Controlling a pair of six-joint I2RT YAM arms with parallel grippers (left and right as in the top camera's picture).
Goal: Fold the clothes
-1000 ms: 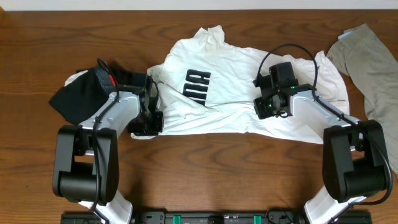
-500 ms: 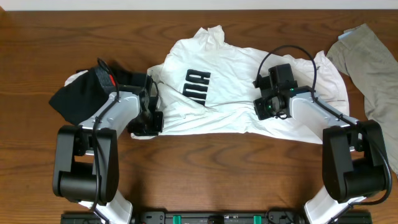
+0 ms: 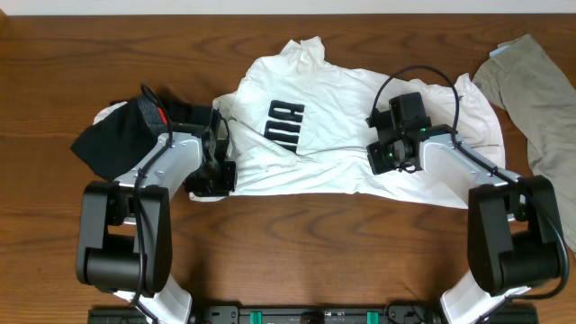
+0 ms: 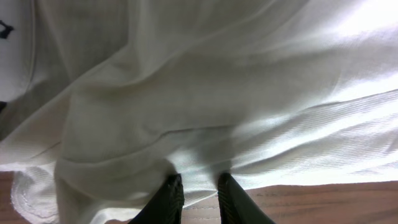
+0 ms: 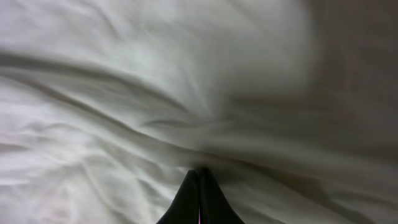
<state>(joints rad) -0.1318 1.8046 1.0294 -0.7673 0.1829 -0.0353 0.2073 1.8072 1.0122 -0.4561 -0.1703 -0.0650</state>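
Observation:
The white T-shirt with dark block lettering lies spread and creased across the middle of the table. My left gripper is at its lower left edge. In the left wrist view the fingers stand apart over the shirt's hem just above the wood. My right gripper rests on the shirt's right half. Its fingers are pressed together where a ridge of white cloth meets them. A black garment with a red-edged band lies at the left. A khaki-grey garment lies at the right.
The wooden table shows bare in front of the shirt and along the back. The black garment lies under and beside my left arm. The khaki garment runs off the table's right edge. The arm bases stand at the front edge.

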